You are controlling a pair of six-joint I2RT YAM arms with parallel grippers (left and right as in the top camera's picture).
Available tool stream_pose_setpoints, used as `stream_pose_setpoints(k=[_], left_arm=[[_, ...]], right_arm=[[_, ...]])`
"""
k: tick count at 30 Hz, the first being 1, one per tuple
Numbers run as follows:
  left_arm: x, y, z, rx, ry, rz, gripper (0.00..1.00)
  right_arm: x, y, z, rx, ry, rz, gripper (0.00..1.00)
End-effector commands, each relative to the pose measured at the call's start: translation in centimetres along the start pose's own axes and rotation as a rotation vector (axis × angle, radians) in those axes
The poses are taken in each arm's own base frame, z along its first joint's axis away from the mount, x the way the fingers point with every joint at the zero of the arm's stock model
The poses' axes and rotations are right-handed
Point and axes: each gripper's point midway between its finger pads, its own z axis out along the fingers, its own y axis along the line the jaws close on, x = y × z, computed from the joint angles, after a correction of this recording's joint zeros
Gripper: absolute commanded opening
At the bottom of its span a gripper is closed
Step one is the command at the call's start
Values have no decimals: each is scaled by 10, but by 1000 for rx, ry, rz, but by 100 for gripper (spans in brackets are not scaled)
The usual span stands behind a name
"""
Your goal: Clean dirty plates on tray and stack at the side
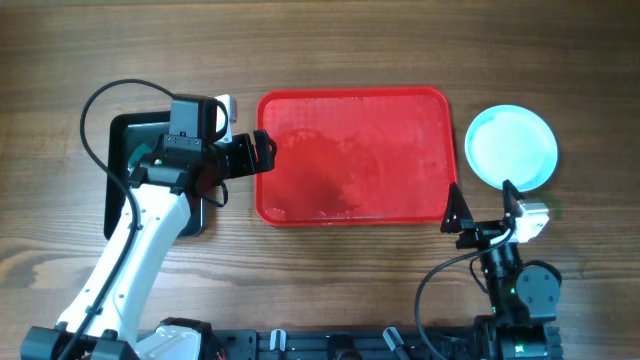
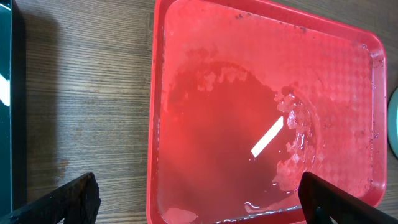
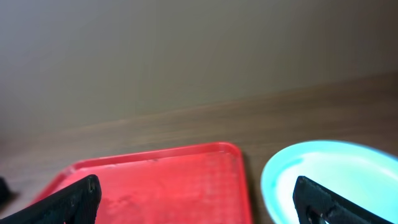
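The red tray [image 1: 352, 100] lies in the middle of the table with no plate on it; its floor is wet with patches of water [image 2: 292, 143]. A pale blue plate [image 1: 511, 147] sits on the table right of the tray; whether other plates lie under it I cannot tell. It also shows in the right wrist view [image 3: 336, 180]. My left gripper [image 1: 265, 150] is open and empty over the tray's left rim [image 2: 199, 205]. My right gripper [image 1: 481, 200] is open and empty, raised near the tray's front right corner [image 3: 199, 205], between tray and plate.
A black tray [image 1: 125, 170] lies left of the red tray, mostly under my left arm; its edge shows in the left wrist view [image 2: 6, 93]. A black cable [image 1: 95, 110] loops over the table at the left.
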Motion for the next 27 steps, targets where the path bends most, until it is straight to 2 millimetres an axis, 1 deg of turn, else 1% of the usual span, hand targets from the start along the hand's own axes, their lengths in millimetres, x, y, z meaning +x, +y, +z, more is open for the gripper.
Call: stream_pose_setpoints(k=[1,2,4,25,27], left_arm=[[1,-3,-1,18,0,-6,100],[0,-3,-1,18,0,-7,100],[0,-3,-1,18,0,-7,100],[1,-3,-1,17,0,-6,100],[0,0,-1,2,-2,0,100]], right_arm=[[-5,-11,-1,43,-22,-169,100],[-7,-20,-2,83,-24,-168,100],[-7,-23,-2,95,-24,-184,100],[-7,-23,-2,95,-23,-192,99],[-7,-23,-2,95,-23,-192,100]])
